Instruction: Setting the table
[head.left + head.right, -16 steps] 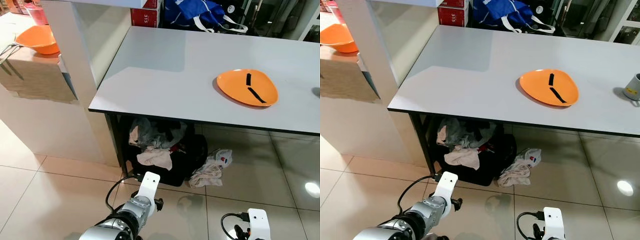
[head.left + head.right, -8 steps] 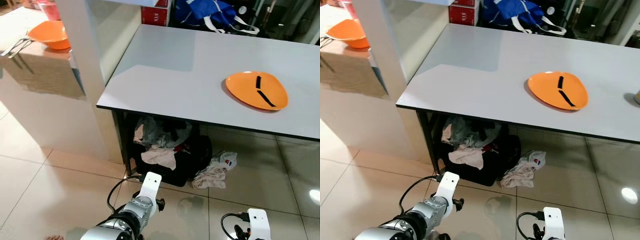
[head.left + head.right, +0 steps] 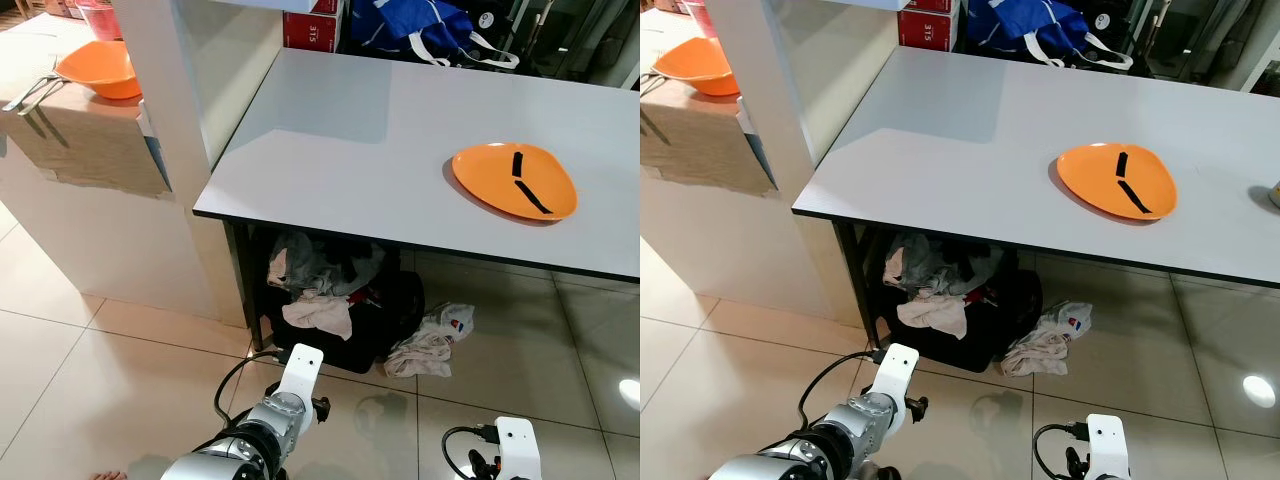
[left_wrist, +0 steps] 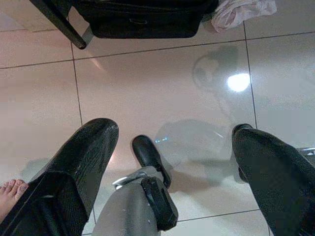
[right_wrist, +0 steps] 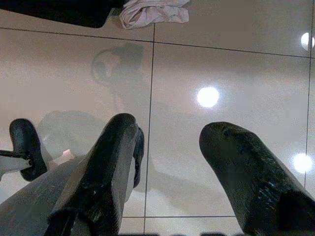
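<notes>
Clothes (image 3: 318, 285) crowd under the table (image 3: 340, 150); left gripper (image 4: 172, 162) and right gripper (image 5: 167, 162) hang apart, empty.

Plate (image 3: 514, 181): you see it orange, flat on the grey table (image 3: 370, 140), near the front edge, toward the right.
Marks: two black strips on it.

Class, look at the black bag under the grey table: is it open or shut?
Open. Crumpled clothes spill out of the top of the black bag on the tiled floor under the grey table.
</notes>
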